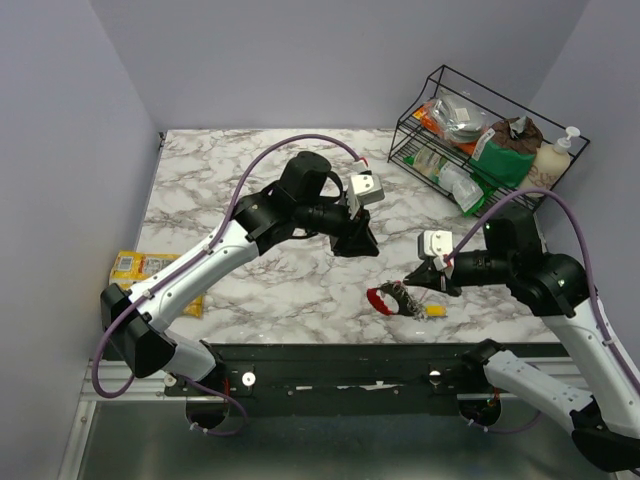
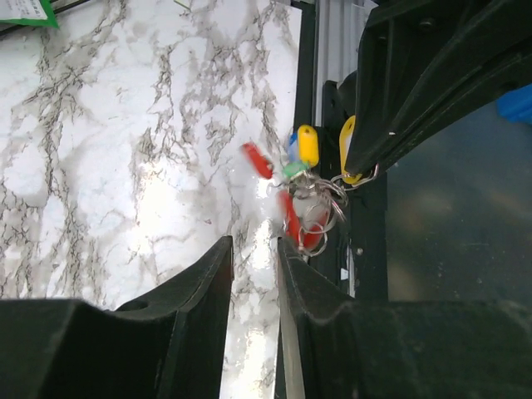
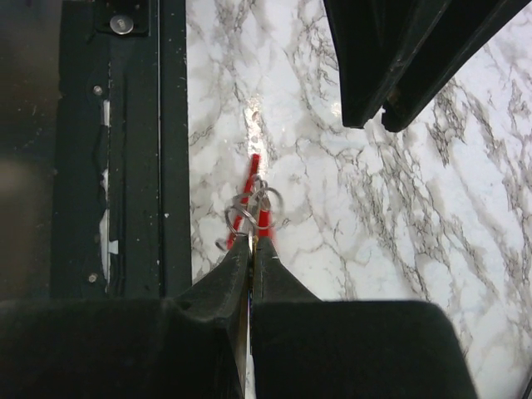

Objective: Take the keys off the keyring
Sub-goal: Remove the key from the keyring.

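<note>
The keyring (image 1: 381, 299) hangs well above the marble near the front edge, its red part (image 3: 251, 184) pointing away from my right gripper (image 3: 252, 239). That gripper (image 1: 414, 281) is shut on the keyring at its cluster of small metal rings (image 3: 268, 199). The keys hang bunched beside it: a yellow tag (image 2: 307, 143), a green one (image 2: 293, 170), a blurred red one (image 2: 257, 160), and another yellow tag (image 1: 436, 310). My left gripper (image 2: 253, 245) is open with only marble between its fingers. It hovers (image 1: 355, 243) just short of the bunch, up and to the left.
A black wire basket (image 1: 452, 85) full of packets stands at the back right, with a soap bottle (image 1: 560, 152) in it. A yellow snack packet (image 1: 140, 268) lies at the table's left edge. The black mounting rail (image 1: 350, 366) runs along the near edge.
</note>
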Tool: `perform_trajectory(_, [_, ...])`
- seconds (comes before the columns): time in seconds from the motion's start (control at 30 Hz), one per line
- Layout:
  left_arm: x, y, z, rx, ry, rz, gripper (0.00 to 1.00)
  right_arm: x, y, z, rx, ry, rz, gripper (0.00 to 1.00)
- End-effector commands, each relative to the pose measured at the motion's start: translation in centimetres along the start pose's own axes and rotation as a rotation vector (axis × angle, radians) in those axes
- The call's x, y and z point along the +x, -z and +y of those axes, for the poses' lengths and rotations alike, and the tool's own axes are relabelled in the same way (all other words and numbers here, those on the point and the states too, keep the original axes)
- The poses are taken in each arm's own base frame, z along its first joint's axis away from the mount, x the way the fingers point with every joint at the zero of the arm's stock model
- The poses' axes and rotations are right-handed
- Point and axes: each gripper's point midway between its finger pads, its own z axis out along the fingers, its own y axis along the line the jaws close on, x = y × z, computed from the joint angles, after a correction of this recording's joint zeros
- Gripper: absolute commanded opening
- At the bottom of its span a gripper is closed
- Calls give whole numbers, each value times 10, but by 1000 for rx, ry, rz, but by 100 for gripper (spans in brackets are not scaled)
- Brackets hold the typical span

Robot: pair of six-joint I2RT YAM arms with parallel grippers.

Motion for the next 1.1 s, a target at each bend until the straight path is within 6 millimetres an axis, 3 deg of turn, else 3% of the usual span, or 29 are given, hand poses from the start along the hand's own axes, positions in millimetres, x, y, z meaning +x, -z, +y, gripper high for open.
perform_trajectory(0.0, [-11,7,-3,-15,-40,-34,39,-6,7,4,-8,8,-9,1])
perform_trajectory(0.33, [-6,4,-21,56,-69,-14,52,-2,-2,-4,3,-22,-7,1])
perform_trajectory(0.5, [-2,-4,-28,68,-93,15,60,-6,-7,-22,70,-49,-22,1])
perform_trajectory(0.8, [-2,-11,-39,78,-141,42,63,-8,-14,-37,104,-90,-25,1])
perform_trajectory(1.07, [5,-25,-43,83,-149,80,65,-11,-13,-33,94,-107,-44,1])
